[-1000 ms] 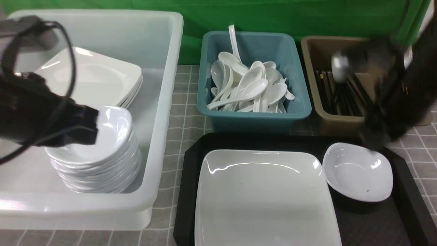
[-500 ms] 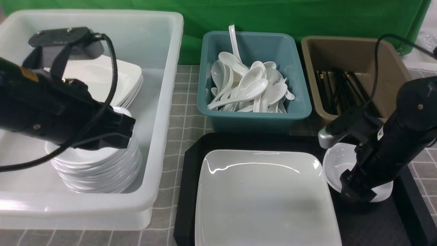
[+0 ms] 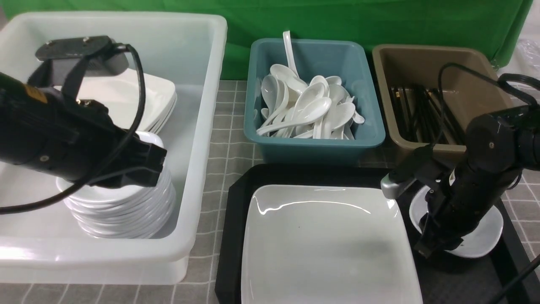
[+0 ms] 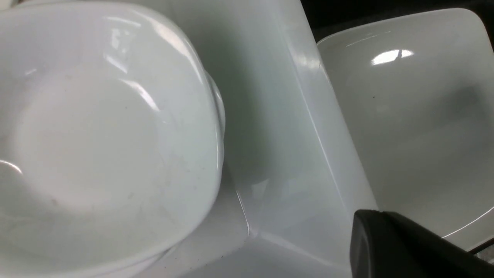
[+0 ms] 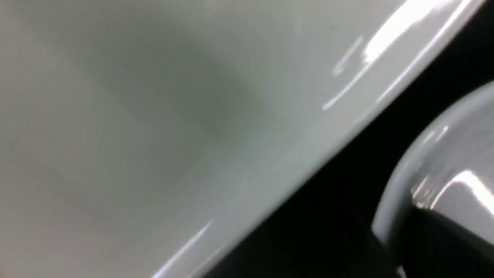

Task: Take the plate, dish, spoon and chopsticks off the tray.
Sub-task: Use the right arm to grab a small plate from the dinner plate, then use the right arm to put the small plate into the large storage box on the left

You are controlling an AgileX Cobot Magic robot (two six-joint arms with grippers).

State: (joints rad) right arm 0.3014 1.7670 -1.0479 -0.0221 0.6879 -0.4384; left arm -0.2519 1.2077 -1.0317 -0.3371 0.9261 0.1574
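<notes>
The large white square plate [image 3: 325, 236] lies in the left part of the black tray [image 3: 236, 198]. The small white dish [image 3: 485, 236] sits at the tray's right end, apart from the plate. My right gripper [image 3: 434, 247] is down at the dish's left rim. In the right wrist view the rim [image 5: 389, 216] runs between the fingers, with one finger [image 5: 451, 247] inside the dish, so it is closing on the dish. My left gripper [image 3: 158, 169] is shut and empty over a stack of small dishes [image 3: 126, 207]. No spoon or chopsticks show on the tray.
A big white bin [image 3: 202, 126] on the left holds the dish stack and stacked square plates [image 3: 139, 97]. Behind the tray stand a teal bin [image 3: 312, 147] with several white spoons and a brown bin [image 3: 422, 48] with black chopsticks.
My right arm came down from over the brown bin onto the dish's left rim and is closing there; the dish shifted to the right. My left arm moved right over the dish stack, then held still.
</notes>
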